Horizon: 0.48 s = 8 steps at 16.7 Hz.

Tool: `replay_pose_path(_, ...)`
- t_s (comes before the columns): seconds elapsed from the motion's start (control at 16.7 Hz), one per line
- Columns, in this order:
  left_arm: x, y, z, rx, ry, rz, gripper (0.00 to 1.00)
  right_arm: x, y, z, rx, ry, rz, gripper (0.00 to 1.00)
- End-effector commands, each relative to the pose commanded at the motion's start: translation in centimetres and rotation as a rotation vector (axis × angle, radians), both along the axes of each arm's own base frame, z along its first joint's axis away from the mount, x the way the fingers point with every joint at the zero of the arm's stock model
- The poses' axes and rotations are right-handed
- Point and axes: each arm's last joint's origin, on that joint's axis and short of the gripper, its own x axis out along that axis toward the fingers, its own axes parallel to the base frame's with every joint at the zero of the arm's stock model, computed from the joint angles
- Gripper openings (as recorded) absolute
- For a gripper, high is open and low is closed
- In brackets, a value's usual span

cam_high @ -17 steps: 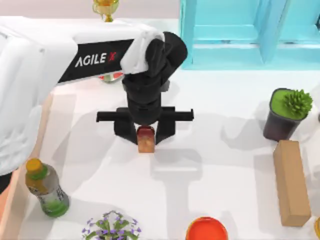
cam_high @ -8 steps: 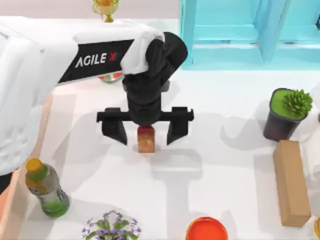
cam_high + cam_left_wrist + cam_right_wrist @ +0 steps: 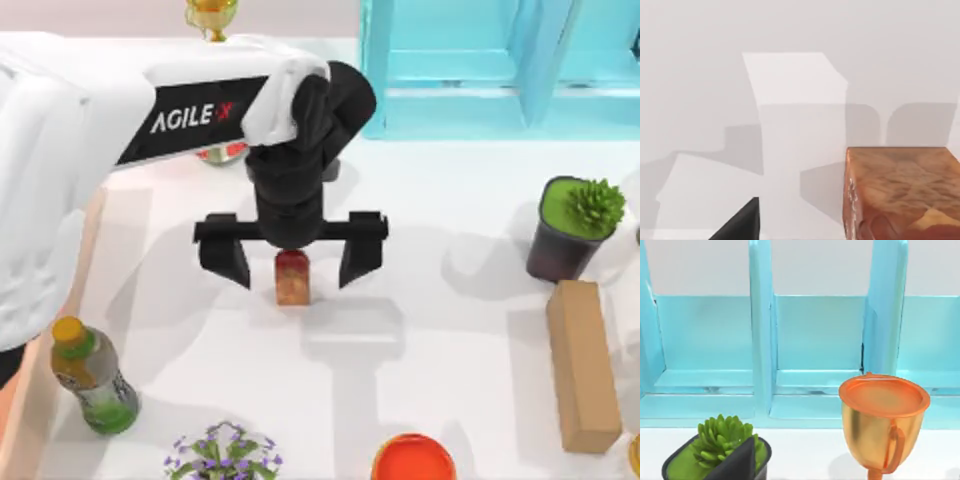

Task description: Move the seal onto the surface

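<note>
Your left gripper (image 3: pixel 292 262) has let go since a second ago, and its fingers (image 3: pixel 228 263) now stand wide apart. The seal (image 3: pixel 292 277) stands upright between them on the white surface (image 3: pixel 430 320), touching neither. A green tea bottle (image 3: pixel 92 377) stands well off.

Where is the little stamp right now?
In the top view, the seal stands upright on the white table, left of centre, between the open fingers of the left gripper, not touching them.

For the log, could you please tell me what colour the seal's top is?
Dark red, above a tan-orange body; the seal shows best in the top view.
</note>
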Motion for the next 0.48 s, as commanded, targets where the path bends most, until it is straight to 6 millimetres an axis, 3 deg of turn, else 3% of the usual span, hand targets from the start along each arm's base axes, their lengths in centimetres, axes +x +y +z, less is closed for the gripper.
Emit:
replay_pose_path(0.18,0.5,-0.4,2.2,-0.012,-0.006,0.002,1.00,0.0,0.0,0.0,0.000,0.000,0.000,1.00)
replay_pose_path(0.48,0.9,-0.8,8.3,-0.012,-0.018,0.000,1.00,0.0,0.0,0.0,0.000,0.000,0.000,1.00)
